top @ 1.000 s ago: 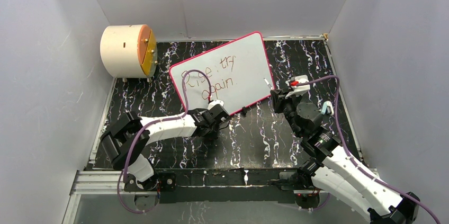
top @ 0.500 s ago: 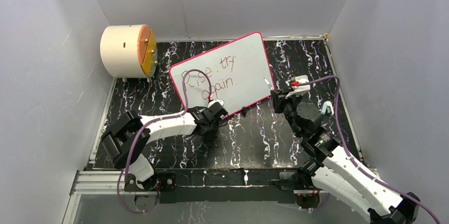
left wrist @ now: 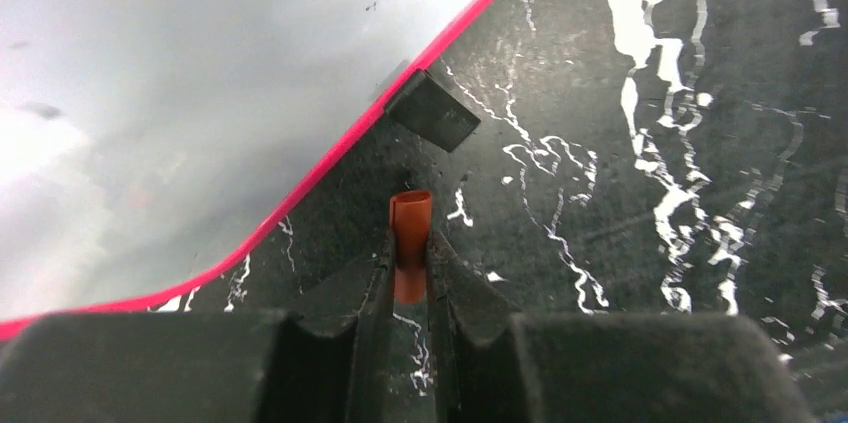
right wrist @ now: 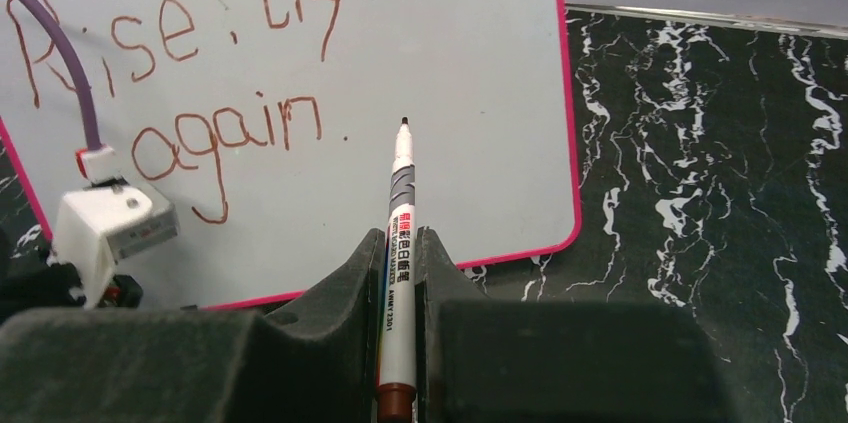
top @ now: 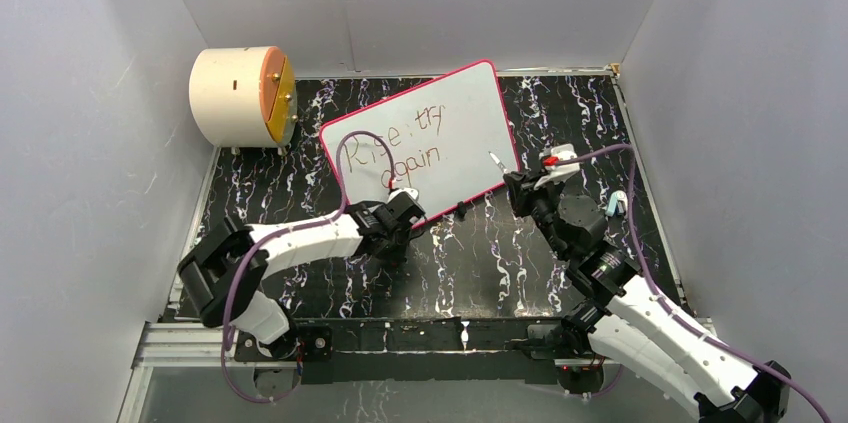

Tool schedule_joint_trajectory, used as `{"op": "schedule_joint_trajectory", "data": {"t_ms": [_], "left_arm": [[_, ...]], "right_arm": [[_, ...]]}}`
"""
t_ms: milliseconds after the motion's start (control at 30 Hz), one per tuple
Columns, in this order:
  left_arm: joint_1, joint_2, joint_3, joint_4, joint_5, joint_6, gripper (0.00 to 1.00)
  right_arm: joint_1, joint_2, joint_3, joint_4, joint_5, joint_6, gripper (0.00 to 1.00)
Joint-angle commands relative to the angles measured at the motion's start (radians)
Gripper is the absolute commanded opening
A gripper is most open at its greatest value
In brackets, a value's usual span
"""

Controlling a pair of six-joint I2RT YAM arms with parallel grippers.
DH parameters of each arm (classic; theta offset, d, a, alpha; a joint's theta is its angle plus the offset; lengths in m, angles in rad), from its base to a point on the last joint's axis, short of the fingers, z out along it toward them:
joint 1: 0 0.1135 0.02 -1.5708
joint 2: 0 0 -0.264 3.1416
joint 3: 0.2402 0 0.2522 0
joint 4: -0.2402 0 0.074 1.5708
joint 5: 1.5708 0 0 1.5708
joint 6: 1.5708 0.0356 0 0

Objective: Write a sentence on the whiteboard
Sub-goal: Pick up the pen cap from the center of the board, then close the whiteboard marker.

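Observation:
The whiteboard (top: 470, 113) leans tilted at the back middle, with a pink-red rim and the sentence (top: 405, 140) "Rise, try again" in reddish-brown. My right gripper (top: 516, 184) is by the board's right lower corner, shut on a white marker (right wrist: 398, 233). The marker's dark tip hovers over bare whiteboard (right wrist: 470, 143), right of the sentence (right wrist: 200, 73). My left gripper (left wrist: 411, 243) points down at the table just below the whiteboard's (left wrist: 180, 93) lower edge. It is shut on a small orange-brown marker cap (left wrist: 411, 223). In the top view the left gripper (top: 398, 239) hides the cap.
A cream cylinder with an orange face (top: 243, 96) stands at the back left. A purple cable (top: 362, 138) loops in front of the board's left half. A black clip foot (left wrist: 433, 111) holds the board's lower rim. Grey walls enclose the black marbled table (top: 500, 253).
The left jaws have closed in on the cap, and the left arm has shifted slightly left. The right gripper and marker have moved a little left, over the board.

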Motion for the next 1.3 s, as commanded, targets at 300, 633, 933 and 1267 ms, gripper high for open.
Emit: {"op": "schedule_joint_trajectory", "data": {"t_ms": [300, 633, 933, 1267], "left_arm": [[0.003, -0.337, 0.058, 0.005, -0.094, -0.018, 0.02], [0.066, -0.413, 0.112, 0.145, -0.187, -0.035, 0.00], [0.173, -0.469, 0.080, 0.331, -0.191, -0.163, 0.00], [0.230, -0.501, 0.033, 0.481, -0.208, -0.406, 0.00]], "right_arm": [[-0.005, 0.031, -0.047, 0.175, -0.244, -0.056, 0.00], [0.022, 0.107, -0.028, 0.298, -0.397, -0.098, 0.00], [0.105, 0.168, -0.036, 0.475, -0.350, -0.151, 0.00], [0.360, 0.252, -0.090, 0.790, -0.079, -0.385, 0.00]]}}
